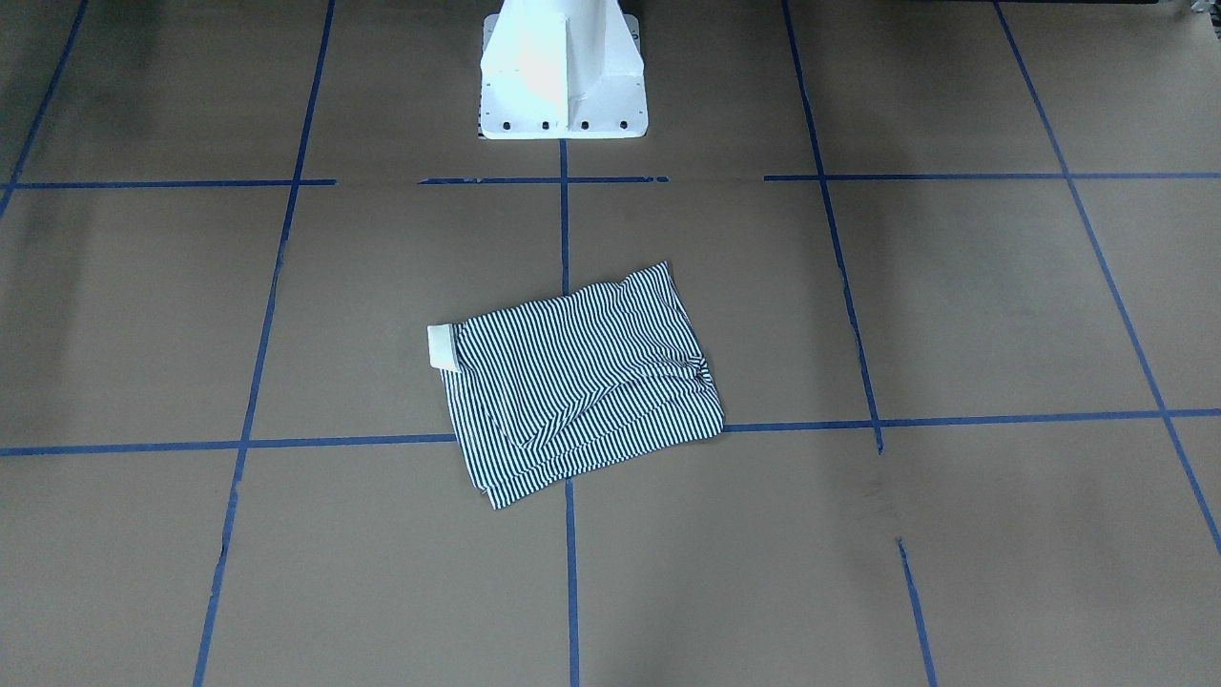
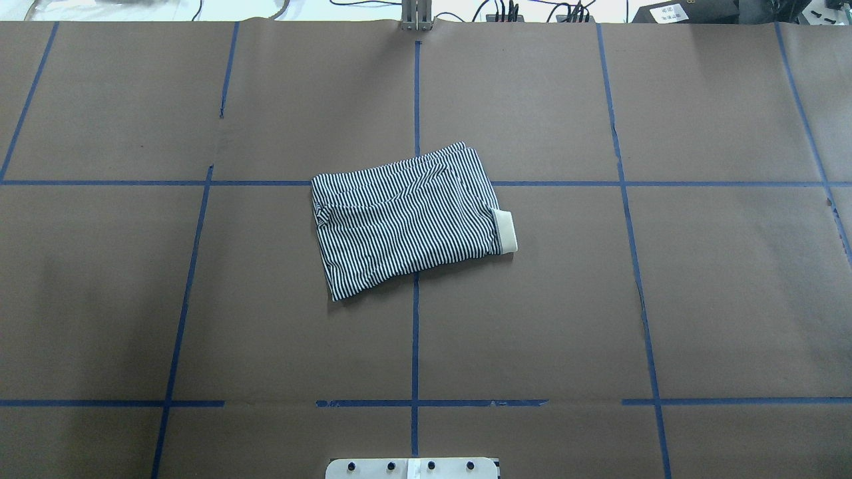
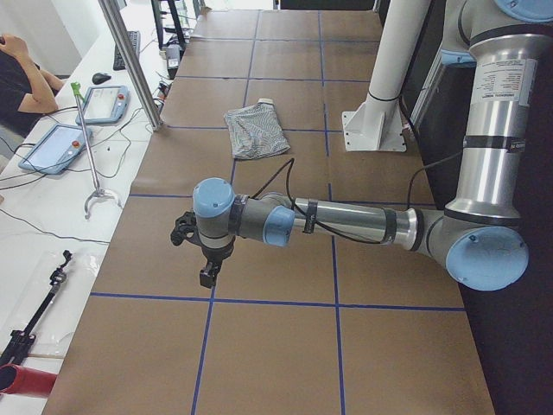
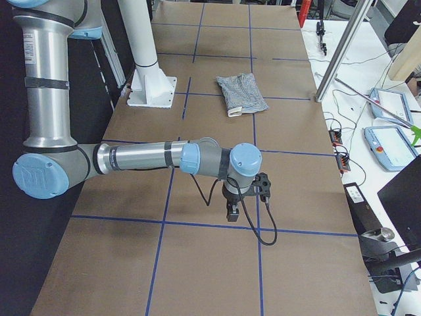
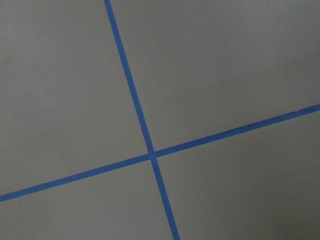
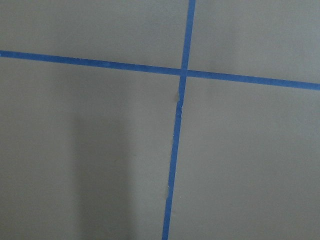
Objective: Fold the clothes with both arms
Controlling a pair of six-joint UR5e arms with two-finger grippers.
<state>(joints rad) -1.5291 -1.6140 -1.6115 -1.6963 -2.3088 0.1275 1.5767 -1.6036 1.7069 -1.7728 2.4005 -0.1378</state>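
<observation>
Shirt [image 2: 409, 216]: I find it folded into a compact rectangle and lying flat near the middle of the table [image 2: 732, 299]. It sits slightly askew to the blue tape grid [image 2: 415, 332], covering the crossing of the centre line and one cross line. A cream collar [image 2: 506, 231] sticks out at the end toward the robot's right. There are some creases along the edge farthest from the robot, and one corner of a lower layer shows past the top layer. The shirt lies in front of the white pedestal [image 1: 563, 76] and well apart from it. Nothing touches it.

Left arm [image 3: 346, 223]: seen only from the left end camera. It reaches out level over the table's left end, well apart from the shirt. The left gripper [image 3: 207, 277] points down over bare brown paper near a tape line. From this view I cannot tell how far its fingers are spread. I see nothing in it. Its wrist camera shows only paper and a tape crossing.

Right arm [image 4: 138, 158]: seen only from the right end camera. It is stretched level over the table's right end, also well apart from the shirt. The right gripper [image 4: 233, 212] points down just beside a tape crossing. I cannot tell its opening either, and I see nothing held. Its wrist camera shows paper, a tape crossing and a soft shadow.

Surroundings: a side bench holds two tablets [image 3: 108, 104] and cables, and a person's arm [image 3: 26, 82] rests at its far corner.
</observation>
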